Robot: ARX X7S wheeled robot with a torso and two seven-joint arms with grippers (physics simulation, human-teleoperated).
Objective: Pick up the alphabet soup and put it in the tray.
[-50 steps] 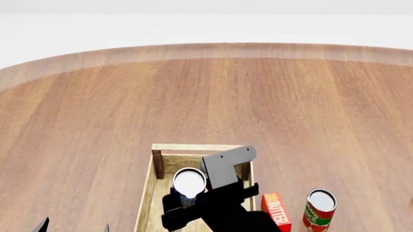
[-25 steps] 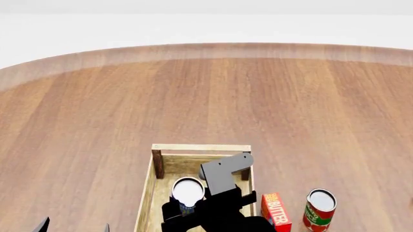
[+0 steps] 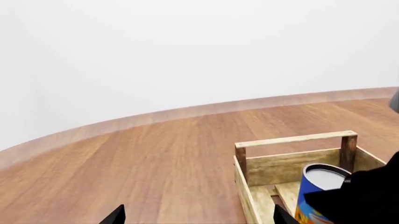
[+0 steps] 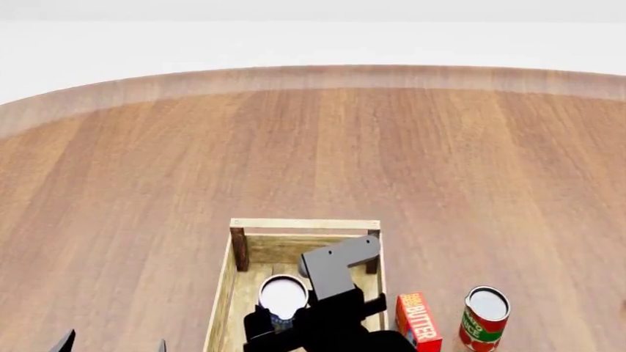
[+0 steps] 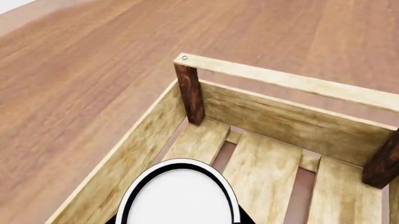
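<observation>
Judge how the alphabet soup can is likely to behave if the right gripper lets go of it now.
The alphabet soup is a rigid cylinder held upright inside the tray, so it would probably drop flat-bottomed and stay standing. Being taller than it is wide, it might tip if nudged; the tray walls would likely stop any rolling. Right gripper contact is largely hidden.
</observation>
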